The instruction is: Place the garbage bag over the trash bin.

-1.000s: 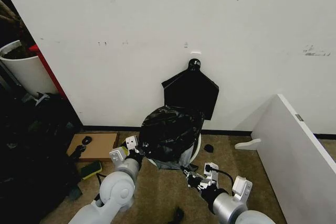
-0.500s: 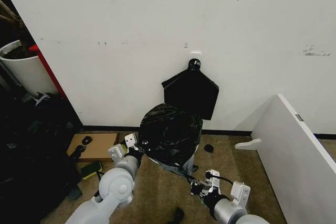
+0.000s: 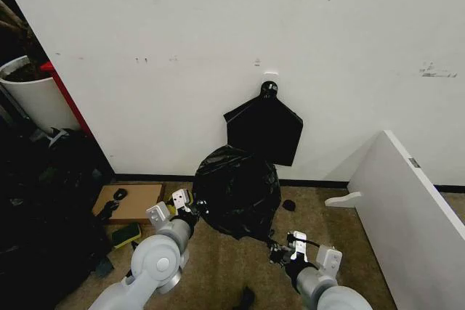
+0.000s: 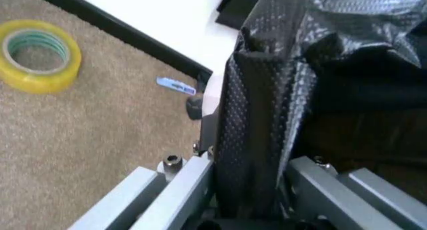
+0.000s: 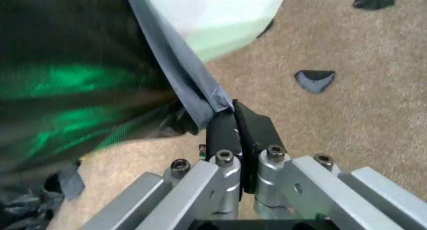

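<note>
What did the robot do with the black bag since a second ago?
The garbage bag was pulled further down over the trash bin, so the white side seen earlier in the head view is now covered. The right gripper, pinching the bag's edge, drew back and down toward the robot. The left gripper stayed clamped on the bag's left side. The flat black bag on the wall did not move.

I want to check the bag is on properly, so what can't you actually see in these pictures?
- Trash bin: rim and mouth hidden under the garbage bag in the head view.
- Bag's far side: hidden by its own bulk.
- Left hand: fingertips buried in bag folds, left wrist view.
- Right hand: bag beside it is blurred, right wrist view.
</note>
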Tool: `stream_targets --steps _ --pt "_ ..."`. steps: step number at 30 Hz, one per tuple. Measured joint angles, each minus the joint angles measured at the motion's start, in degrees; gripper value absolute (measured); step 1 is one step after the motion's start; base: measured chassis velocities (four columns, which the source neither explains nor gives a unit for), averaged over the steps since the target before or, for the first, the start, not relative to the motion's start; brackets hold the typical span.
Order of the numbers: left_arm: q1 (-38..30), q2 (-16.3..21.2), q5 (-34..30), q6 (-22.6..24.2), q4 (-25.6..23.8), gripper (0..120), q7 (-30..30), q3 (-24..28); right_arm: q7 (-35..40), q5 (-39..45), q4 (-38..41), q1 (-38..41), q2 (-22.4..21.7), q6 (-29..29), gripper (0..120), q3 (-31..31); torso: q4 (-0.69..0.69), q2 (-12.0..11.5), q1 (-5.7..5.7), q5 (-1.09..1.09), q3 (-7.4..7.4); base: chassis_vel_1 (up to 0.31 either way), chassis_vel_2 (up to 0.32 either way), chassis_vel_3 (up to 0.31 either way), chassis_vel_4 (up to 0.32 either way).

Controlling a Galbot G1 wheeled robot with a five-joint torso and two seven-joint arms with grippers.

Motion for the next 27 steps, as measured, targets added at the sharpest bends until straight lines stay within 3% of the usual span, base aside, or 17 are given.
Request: stream_targets --steps 23,27 --pt "1.63 1.22 -1.81 2.69 -0.64 0 0.67 -0.34 -2.99 -7.46 -3.22 0.3 -0.46 3.09 0 -0.11 0.0 0.0 0.0 0.0 0.0 0.0 0.0 0.0 0.0" --pt "0.83 1.24 -0.45 1.87 0.98 0 1.0 -0.39 -3.39 -9.93 -1.93 -1.57 -1.14 3.88 16 0.12 0.0 0.0 0.0 -0.01 0.0 0.0 0.0 0.0 0.0"
